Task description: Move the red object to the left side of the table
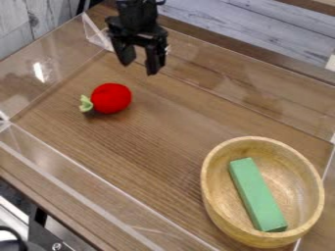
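We hold our black gripper (139, 61) spread above the wooden table (164, 132), near the red toy fruit (113, 97), whose green leafy stem (86, 104) points toward the picture's left.

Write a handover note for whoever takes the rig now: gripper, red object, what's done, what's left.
Gripper: open, holding nothing, just behind the red object.
Red object: resting on the table, toward the picture's left, leafy stem pointing left.
Green block: in the wooden bowl, front right.
Done: gripper is open near the red object, which hasn't been moved yet.
Left: probably reaching down to grasp the red object.
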{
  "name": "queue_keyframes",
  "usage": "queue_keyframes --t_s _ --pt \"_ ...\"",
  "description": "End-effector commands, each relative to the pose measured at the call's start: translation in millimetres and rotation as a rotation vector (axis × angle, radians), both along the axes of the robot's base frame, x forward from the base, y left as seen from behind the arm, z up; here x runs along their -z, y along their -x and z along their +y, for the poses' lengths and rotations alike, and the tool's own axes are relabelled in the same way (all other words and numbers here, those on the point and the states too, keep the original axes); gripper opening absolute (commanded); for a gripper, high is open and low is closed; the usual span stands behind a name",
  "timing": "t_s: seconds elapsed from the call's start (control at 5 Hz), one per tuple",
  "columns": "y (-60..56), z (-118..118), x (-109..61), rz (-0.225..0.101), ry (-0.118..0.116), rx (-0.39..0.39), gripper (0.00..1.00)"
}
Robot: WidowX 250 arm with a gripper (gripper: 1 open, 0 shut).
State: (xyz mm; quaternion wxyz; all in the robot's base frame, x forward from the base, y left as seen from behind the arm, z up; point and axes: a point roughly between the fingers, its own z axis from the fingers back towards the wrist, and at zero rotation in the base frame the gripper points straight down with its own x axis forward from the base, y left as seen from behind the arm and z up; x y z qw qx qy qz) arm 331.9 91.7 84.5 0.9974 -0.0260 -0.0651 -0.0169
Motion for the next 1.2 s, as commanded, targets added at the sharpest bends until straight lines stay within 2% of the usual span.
queue_keyframes --t_s 0.0,0.4,0.6,1.0 --pt "-13.5 -4 -25.7 -0.061 -0.022 -0.016 1.0" --pt "-12.7 -21 5.2 -0.044 -0.031 0.116 1.0" --pt "-7.3 -13 3.9 -0.016 -0.03 0.141 1.0" --pt "11.1 -15 18.9 0.032 -0.036 0.278 1.0"
